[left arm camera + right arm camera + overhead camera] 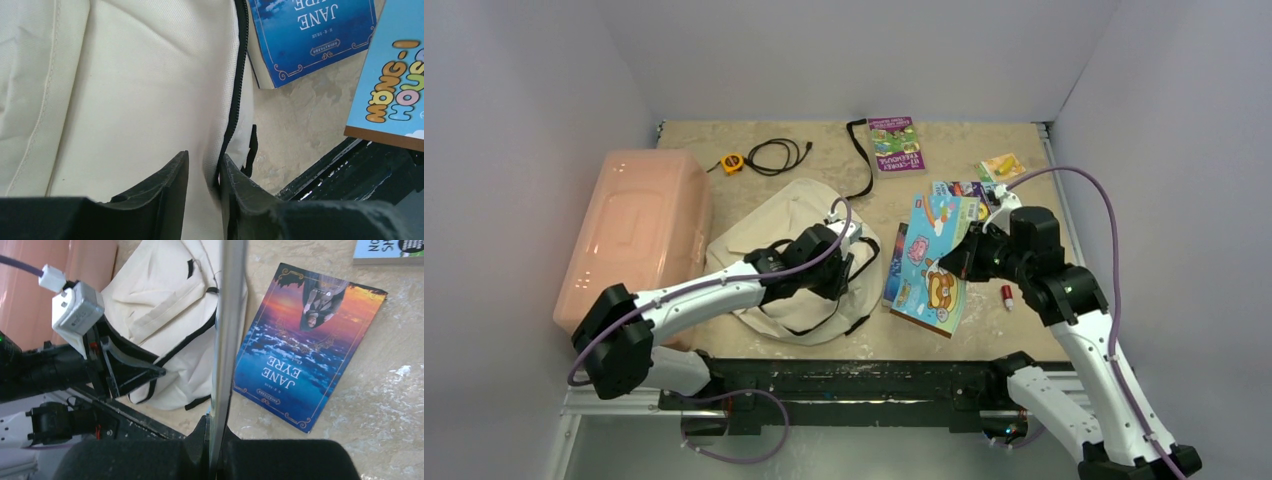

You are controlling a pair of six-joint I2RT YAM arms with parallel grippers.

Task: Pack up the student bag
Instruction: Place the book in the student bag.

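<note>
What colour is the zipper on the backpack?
Black. The zipper shows best in the left wrist view.

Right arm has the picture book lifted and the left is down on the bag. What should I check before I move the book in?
1. Book held: ok. The right gripper is shut on the edge of the book.
2. Left grip: cannot tell. The left gripper has its jaws either side of the zip, but a firm hold does not show.
3. Bag mouth open: not ok. The bag shows no opening in any view.
4. Room above the bag: not ok. The left arm lies across it.
5. Jane Eyre: ok. It lies flat on the table beside the bag, clear of both grippers.
</note>
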